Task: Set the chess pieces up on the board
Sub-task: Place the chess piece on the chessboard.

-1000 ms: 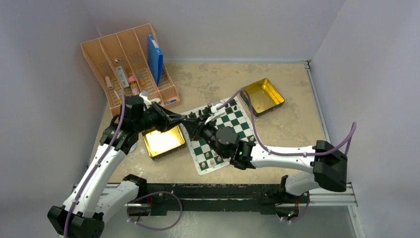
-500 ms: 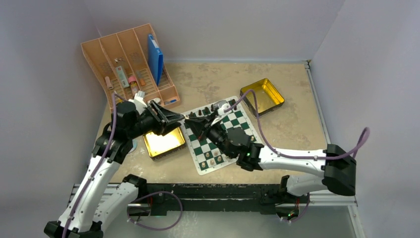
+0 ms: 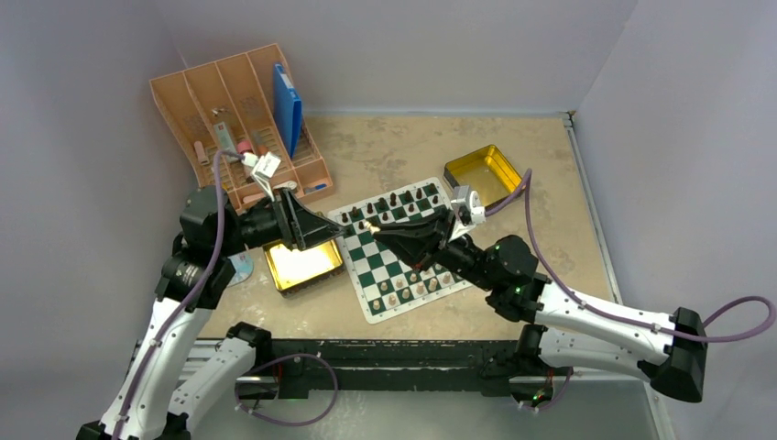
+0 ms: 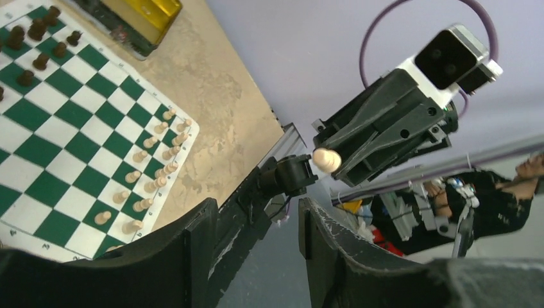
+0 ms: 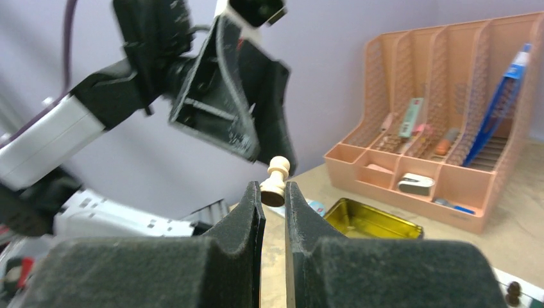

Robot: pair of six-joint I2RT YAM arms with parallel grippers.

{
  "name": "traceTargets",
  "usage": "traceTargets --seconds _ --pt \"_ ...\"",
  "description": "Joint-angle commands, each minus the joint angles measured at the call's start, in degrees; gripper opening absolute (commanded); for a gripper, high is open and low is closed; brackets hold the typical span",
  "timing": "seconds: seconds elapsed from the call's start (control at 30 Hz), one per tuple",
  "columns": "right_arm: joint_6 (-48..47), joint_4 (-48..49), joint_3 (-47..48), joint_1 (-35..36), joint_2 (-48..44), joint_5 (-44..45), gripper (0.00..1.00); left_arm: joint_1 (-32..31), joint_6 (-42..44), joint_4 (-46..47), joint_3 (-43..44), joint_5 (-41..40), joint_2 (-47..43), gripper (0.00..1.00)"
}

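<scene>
Two grippers meet almost tip to tip in the air above the ten o'clock corner of the flat green-and-white chess mat [image 3: 389, 270], which points to a mid-air transfer. The left gripper [image 3: 332, 229], at nine o'clock of that meeting point, stands with its black fingers well apart and nothing between them; its own camera shows only a gap there. Just to its right, the right gripper [image 5: 274, 192] is pinched narrow on one light tan wooden pawn [image 5: 276, 181], gripped at the base with the head poking out beyond the fingertips.

My reading is that the pawn now belongs to the right arm and passing it back to the left gripper is next. After that comes swinging down toward the mat's six o'clock edge, where the other light tan chessmen [image 3: 403, 295] stand in two ranks, and setting the pawn upright on a vacant square. I cannot tell which square is free.

On the mottled beige tabletop [image 3: 385, 147], a peach plastic slotted desk organiser [image 3: 234, 101] sits at ten o'clock. One shallow gold square tin [image 3: 302, 261] lies at nine o'clock of the mat, and dark brown chessmen [image 3: 394, 197] line the mat's twelve o'clock edge. A second gold tin [image 3: 484, 176] rests at one o'clock, with plain pale walls closing in all sides but the front
</scene>
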Motion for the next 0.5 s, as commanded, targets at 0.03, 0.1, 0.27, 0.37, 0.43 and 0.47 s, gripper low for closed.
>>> traceTargets --seconds 0.03,0.1,0.27,0.37,0.43,0.47 --pt "1.79 -1.32 2.13 -0.06 -2.35 -11.82 0.07 -0.27 7.02 4.09 6.02 11.24 2.02 0.49" --pt "2.49 -1.02 2.36 -0.05 -2.62 -13.00 0.07 -0.28 5.30 7.18 5.56 14.97 2.04 0.50" --pt "3.01 0.23 2.79 -0.05 -1.64 -14.86 0.08 -0.28 -0.70 14.74 3.01 23.43 2.83 0.50" --pt "3.69 1.48 2.56 -0.05 -1.01 -15.33 0.08 -0.26 -0.59 14.51 2.53 24.67 2.86 0.47" --pt "4.20 2.96 2.21 -0.05 -0.77 -15.64 0.08 -0.28 -0.23 13.85 2.55 25.58 3.17 0.46" --pt "4.39 3.58 2.11 -0.05 -0.68 -15.72 0.08 -0.28 -0.02 13.27 2.53 25.93 3.35 0.46"
